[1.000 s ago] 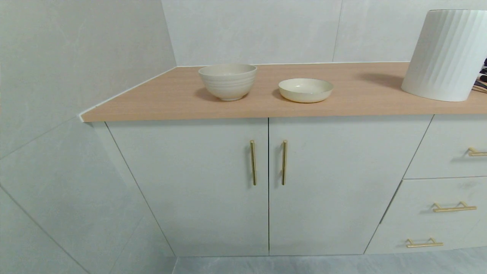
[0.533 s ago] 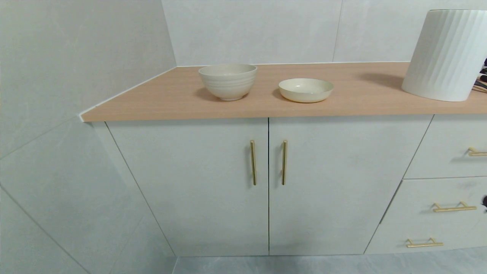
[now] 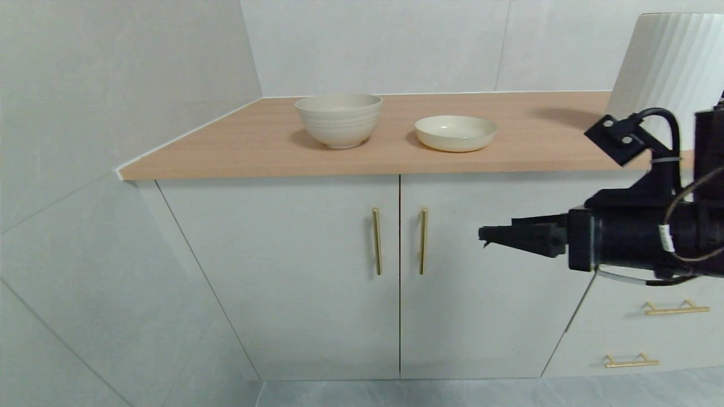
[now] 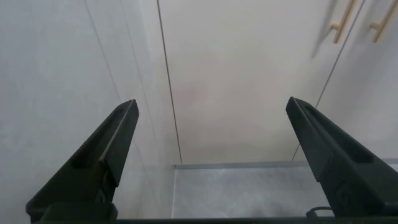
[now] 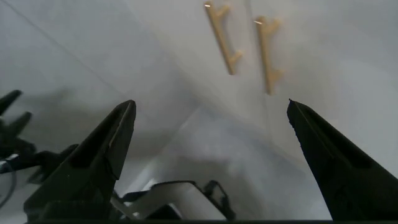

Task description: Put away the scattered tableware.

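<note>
A deep ribbed cream bowl (image 3: pixel 339 120) and a shallow cream dish (image 3: pixel 456 133) stand side by side on the wooden countertop (image 3: pixel 254 152). Below them are two white cabinet doors with vertical gold handles (image 3: pixel 376 241) (image 3: pixel 422 241). My right gripper (image 3: pixel 485 236) is level with the handles, in front of the right door and pointing left toward them. Its fingers are wide apart in the right wrist view (image 5: pixel 209 106), with nothing between them and both handles (image 5: pixel 225 37) ahead. My left gripper (image 4: pixel 211 102) is open low down, facing the cabinet's left door and the floor.
A tall white ribbed container (image 3: pixel 667 68) stands at the counter's right end. Drawers with gold handles (image 3: pixel 676 308) sit to the right of the doors. A tiled wall closes off the left side and grey floor runs below the cabinet.
My right arm has come in from the right and now hangs in front of the right cabinet door. The bowl and the dish have not moved.
</note>
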